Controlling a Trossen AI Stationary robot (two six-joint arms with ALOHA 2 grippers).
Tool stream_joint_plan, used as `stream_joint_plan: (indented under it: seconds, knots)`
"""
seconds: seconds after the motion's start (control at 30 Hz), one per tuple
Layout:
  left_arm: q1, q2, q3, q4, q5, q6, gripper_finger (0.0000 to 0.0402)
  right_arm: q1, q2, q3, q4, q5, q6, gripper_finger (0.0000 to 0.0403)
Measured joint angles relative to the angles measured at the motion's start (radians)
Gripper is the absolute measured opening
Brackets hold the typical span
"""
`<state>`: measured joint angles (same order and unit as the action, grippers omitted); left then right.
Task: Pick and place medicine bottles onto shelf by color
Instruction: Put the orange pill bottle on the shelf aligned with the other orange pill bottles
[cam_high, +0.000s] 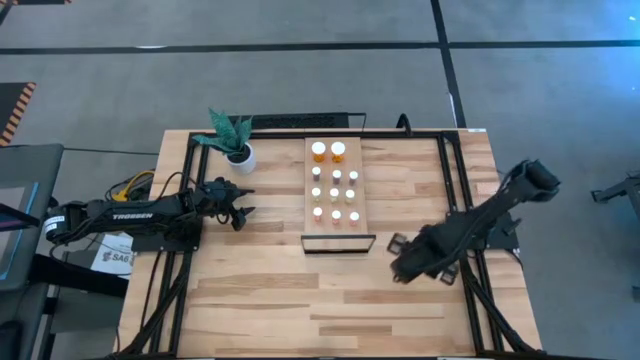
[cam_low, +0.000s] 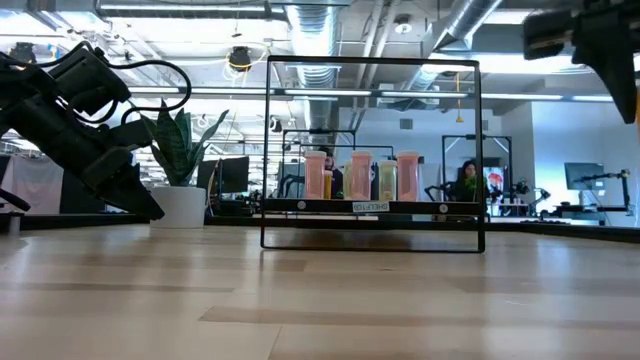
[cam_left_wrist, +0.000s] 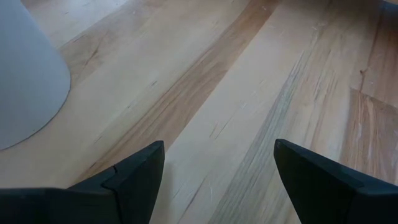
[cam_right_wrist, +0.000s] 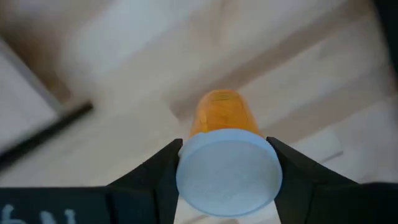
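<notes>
Your orange bottle (cam_right_wrist: 222, 118), white cap toward the wrist camera, sits clamped between the right end effector (cam_right_wrist: 227, 174) fingers, above the bench (cam_high: 300, 310) just right of the shelf (cam_high: 337, 225); it looks light, rigid and slick, so grip at the cap seems wise; your left end effector (cam_high: 238, 207) waits wide open and empty beside the plant pot (cam_high: 241, 157).

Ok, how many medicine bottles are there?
12. Eleven stand on the shelf: two big orange ones, nine smaller in three rows. One orange bottle is in the right tool. Others may be hidden.
</notes>
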<state>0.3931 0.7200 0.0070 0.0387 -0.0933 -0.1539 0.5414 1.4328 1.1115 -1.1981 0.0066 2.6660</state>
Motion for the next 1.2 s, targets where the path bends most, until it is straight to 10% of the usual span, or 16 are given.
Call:
stream_joint_plan:
  seconds: [0.3, 0.83, 1.2]
  knots:
    - [0.000, 0.000, 0.000, 0.000, 0.000, 0.000, 0.0291, -0.195, -0.161, -0.070, -0.158, 0.027, -0.052, 0.0209]
    - [0.000, 0.000, 0.000, 0.000, 0.000, 0.000, 0.0291, -0.885, -0.151, -0.071, 0.082, 0.026, -0.837, 0.0213]
    - [0.000, 0.000, 0.000, 0.000, 0.000, 0.000, 0.0291, -1.043, 0.037, 0.014, 0.099, -0.004, -1.014, 0.0213]
